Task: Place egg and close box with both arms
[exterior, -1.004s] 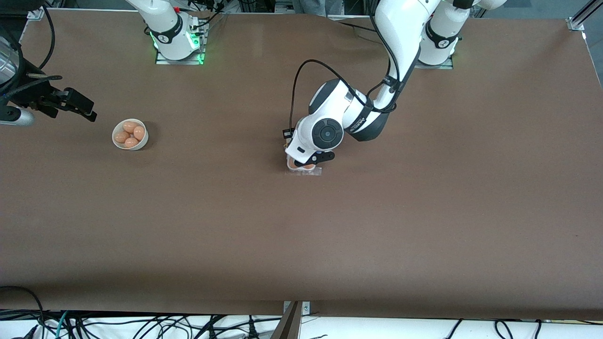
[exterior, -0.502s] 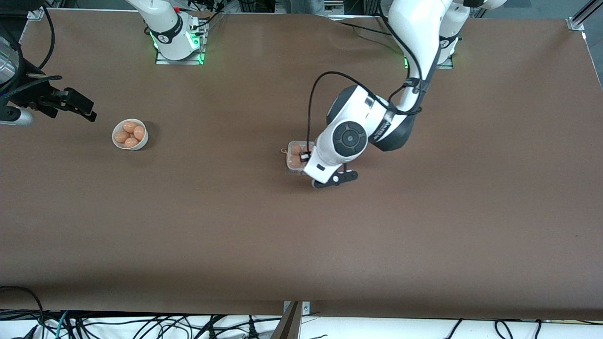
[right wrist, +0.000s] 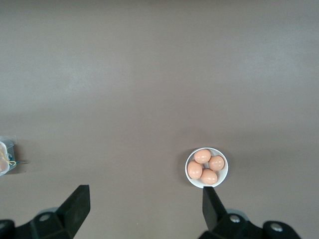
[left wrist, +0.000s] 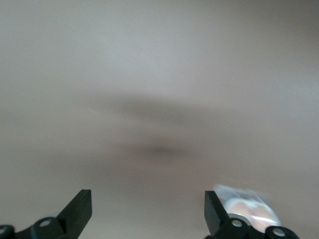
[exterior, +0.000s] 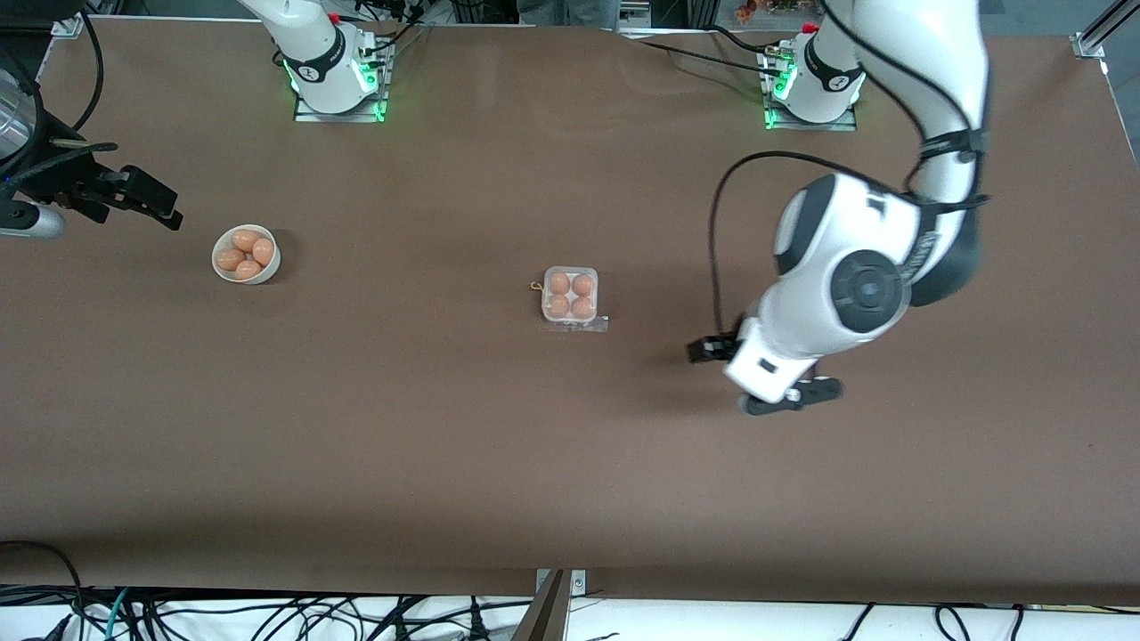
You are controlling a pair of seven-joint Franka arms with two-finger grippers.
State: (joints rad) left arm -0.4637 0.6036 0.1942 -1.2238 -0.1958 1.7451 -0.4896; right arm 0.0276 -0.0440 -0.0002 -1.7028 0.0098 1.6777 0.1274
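The box (exterior: 570, 296), a small clear carton, sits mid-table with several brown eggs in its cells; its clear lid seems to lie over them. My left gripper (exterior: 791, 397) hangs open and empty over bare table, away from the box toward the left arm's end. In the left wrist view the left gripper (left wrist: 148, 206) stands wide apart, with the box (left wrist: 246, 204) a blur beside one finger. My right gripper (exterior: 156, 203) waits open over the right arm's end of the table. The right wrist view shows the right gripper (right wrist: 145, 204) empty and the box (right wrist: 5, 157) at the frame's edge.
A round white bowl (exterior: 270, 270) with several brown eggs stands toward the right arm's end, close to the right gripper; the bowl (right wrist: 220, 181) also shows in the right wrist view. Cables run along the table's near edge.
My left gripper has opened, left the box it was pressing on, and swung off toward the left arm's end. The box now shows whole. The right arm has not moved.
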